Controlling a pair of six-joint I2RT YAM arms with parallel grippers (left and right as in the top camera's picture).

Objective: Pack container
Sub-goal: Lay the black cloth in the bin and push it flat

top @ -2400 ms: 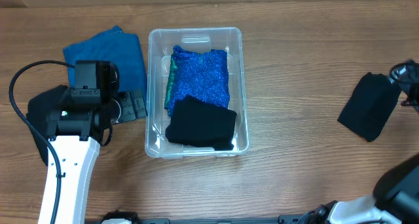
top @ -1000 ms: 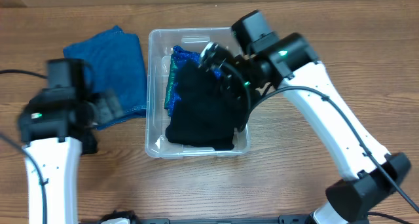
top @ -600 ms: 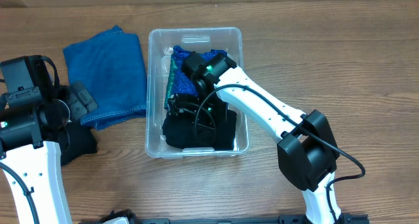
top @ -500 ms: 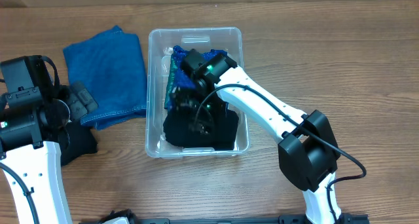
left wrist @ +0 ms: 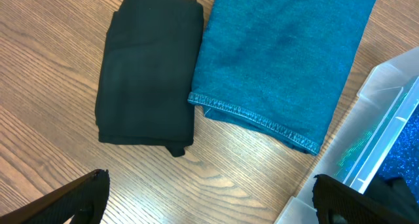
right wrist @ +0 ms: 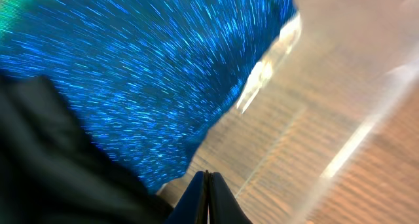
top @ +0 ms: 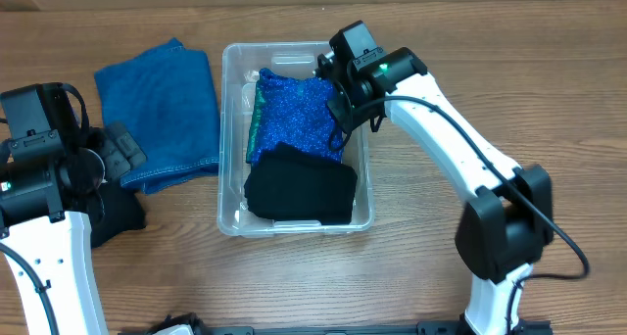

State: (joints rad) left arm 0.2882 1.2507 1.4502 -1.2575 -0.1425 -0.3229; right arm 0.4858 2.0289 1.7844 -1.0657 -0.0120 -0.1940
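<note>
The container (top: 231, 110) is being kept mid-desk (top: 490, 61), a sparkly blue cloth (top: 299, 115) and a black cloth (top: 299, 193) lying inside. The right tool (right wrist: 207, 185) is being held pressed together, empty, near the container's right wall. The left tool (left wrist: 209, 185) is being held spread wide over a second black cloth (left wrist: 147, 67) and a teal cloth (left wrist: 281, 54).

- The right arm (top: 446, 149) runs from the lower right of the overhead frame to upper centre, wrist angled downward.
- The right gripper (right wrist: 207, 181) has its fingers pressed together, gripping nothing.
- The left arm (top: 44, 262) stands along the lower left edge.
- The left gripper (left wrist: 209, 194) has its fingers spread wide, empty.
</note>
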